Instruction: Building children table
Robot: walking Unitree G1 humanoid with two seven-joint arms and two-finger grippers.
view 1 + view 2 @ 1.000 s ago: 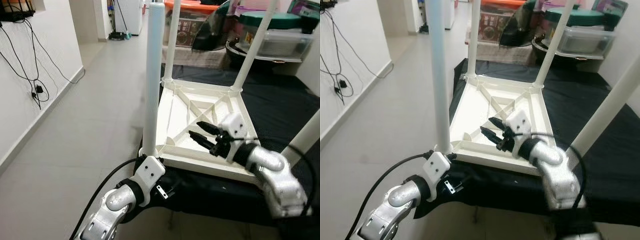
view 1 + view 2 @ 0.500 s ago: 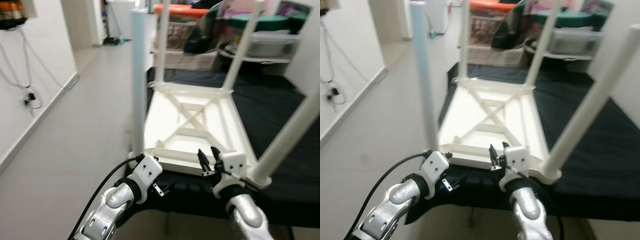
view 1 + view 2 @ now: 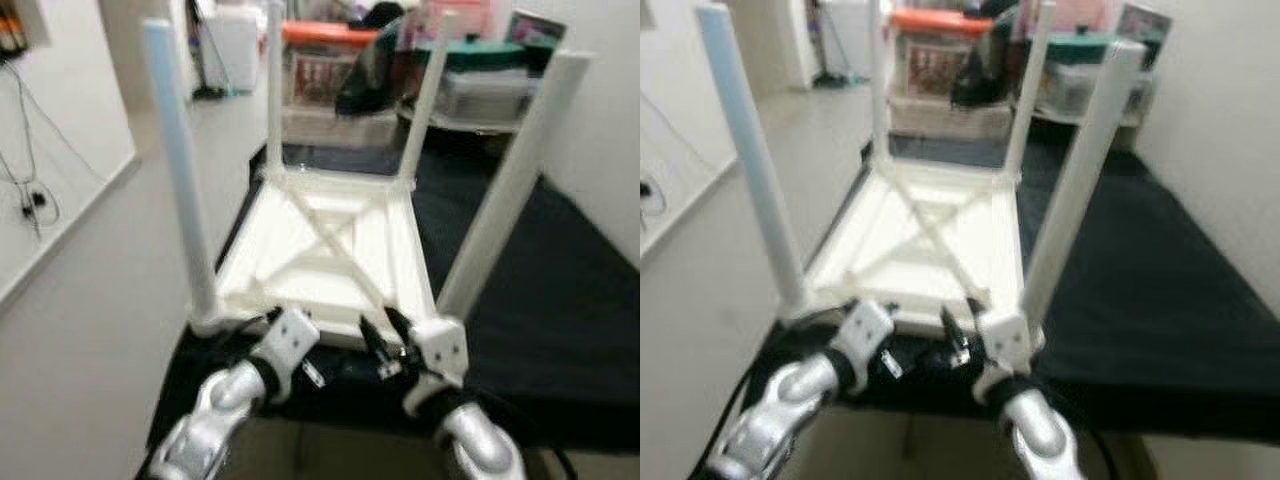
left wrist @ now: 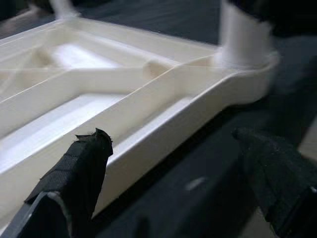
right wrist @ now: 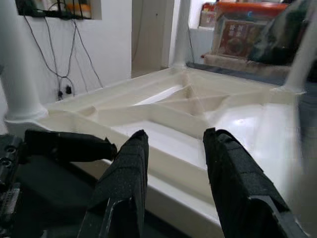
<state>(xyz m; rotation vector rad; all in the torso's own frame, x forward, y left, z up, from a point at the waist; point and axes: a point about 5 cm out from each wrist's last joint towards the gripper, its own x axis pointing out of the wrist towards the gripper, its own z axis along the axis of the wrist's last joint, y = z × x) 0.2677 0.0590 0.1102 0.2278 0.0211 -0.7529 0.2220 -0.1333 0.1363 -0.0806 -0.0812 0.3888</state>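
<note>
The white children's table (image 3: 322, 250) is laid upside down on the black-covered tabletop (image 3: 560, 300), 4 legs up. Both the left gripper (image 4: 168, 188) and right gripper (image 5: 173, 163) are held open, apparently just short of its near edge.

Two silver, rounded metallic arms rise from the bottom of the frame, each ending in a white blocky wrist housing. The left gripper (image 3: 318, 377) and right gripper (image 3: 382, 343) carry long black fingers (image 5: 124, 183) with a rough, textured surface. A thick black cable runs along the left arm at lower left
</note>
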